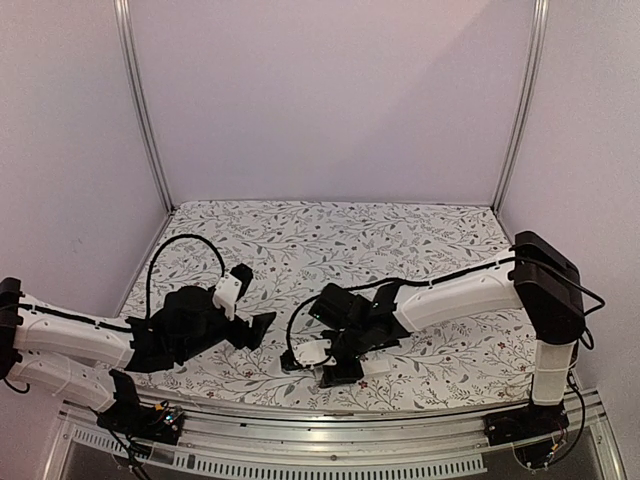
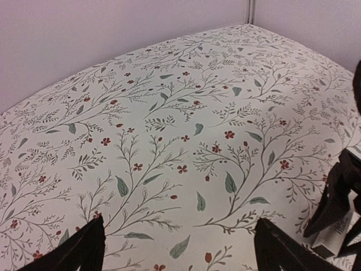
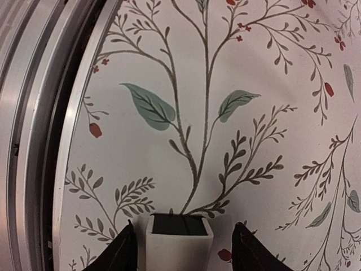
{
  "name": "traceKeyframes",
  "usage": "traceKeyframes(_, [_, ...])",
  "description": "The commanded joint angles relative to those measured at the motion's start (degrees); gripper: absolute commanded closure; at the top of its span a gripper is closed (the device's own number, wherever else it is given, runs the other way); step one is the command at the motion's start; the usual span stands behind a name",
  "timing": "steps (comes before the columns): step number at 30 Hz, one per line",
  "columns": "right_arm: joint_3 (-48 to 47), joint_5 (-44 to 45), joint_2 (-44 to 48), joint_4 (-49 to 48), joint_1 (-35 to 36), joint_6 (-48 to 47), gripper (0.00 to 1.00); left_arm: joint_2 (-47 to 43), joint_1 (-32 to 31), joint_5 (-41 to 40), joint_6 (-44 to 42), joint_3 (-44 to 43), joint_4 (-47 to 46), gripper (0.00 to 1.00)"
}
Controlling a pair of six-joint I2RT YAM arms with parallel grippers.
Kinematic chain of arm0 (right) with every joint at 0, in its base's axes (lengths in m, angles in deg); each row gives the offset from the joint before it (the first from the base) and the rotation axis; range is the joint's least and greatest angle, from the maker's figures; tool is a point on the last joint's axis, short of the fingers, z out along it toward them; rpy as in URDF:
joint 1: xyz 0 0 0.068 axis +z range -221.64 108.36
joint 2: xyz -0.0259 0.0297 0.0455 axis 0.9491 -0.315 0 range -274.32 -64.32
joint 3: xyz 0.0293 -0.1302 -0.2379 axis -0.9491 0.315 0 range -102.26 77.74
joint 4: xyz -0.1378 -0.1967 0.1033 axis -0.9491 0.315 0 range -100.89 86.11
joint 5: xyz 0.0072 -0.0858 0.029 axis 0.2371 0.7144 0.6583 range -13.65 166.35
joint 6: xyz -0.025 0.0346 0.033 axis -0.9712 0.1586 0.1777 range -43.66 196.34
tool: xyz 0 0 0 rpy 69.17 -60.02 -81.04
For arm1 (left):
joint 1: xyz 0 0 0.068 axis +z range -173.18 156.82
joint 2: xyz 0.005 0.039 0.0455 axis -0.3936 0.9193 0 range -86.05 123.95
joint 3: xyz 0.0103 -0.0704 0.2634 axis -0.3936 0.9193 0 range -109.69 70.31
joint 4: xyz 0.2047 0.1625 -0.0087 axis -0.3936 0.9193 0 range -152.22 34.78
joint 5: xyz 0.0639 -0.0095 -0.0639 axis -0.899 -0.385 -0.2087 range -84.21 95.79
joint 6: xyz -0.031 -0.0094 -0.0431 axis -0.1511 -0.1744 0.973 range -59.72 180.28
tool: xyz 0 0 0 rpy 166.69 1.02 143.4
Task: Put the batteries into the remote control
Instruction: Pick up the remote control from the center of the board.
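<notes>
Reaching low, right end effector (image 3: 184, 224) straddles remote control (image 3: 179, 244) near table (image 3: 265, 118) edge.

1. Slim white rectangular remote control bar (image 3: 179, 243) sits between the black fingers (image 3: 121, 254) of the right gripper (image 3: 184, 226): flanks blocked.
2. Silver aluminium rail (image 3: 51, 141) just beside the remote: tight there.
3. Floral-print tablecloth (image 1: 330, 235) beyond the remote: open room up to the pale back wall (image 1: 330, 100).
4. White right-arm link (image 1: 455, 295) bars the remote's right.
5. Black left gripper (image 2: 179, 223), fingers spread, stands near the remote's left.
</notes>
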Motion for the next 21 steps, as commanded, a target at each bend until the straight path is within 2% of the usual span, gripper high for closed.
traceKeyframes(1, [-1.36,1.95,-1.69,4.21,0.15,1.39,0.51,-0.38,1.1,0.48,-1.09,0.9,-1.06,0.08])
traceKeyframes(7, [-3.81,1.25,-1.08,6.7,0.14,2.2,0.73,-0.7,1.28,0.89,-1.46,1.01,-1.35,0.08])
traceKeyframes(14, [-7.4,0.01,3.39,7.63,-1.55,5.25,0.82,-3.59,1.27,1.34,-1.74,1.18,-1.35,0.1])
traceKeyframes(18, [-10.82,-5.27,9.53,6.41,-5.48,10.76,0.86,-6.45,0.88,4.3,-2.53,0.79,-1.88,0.15])
traceKeyframes(21, [-11.11,-11.24,15.39,0.89,-8.53,15.41,0.93,-7.5,-1.0,6.82,-4.42,-0.38,-3.55,0.16])
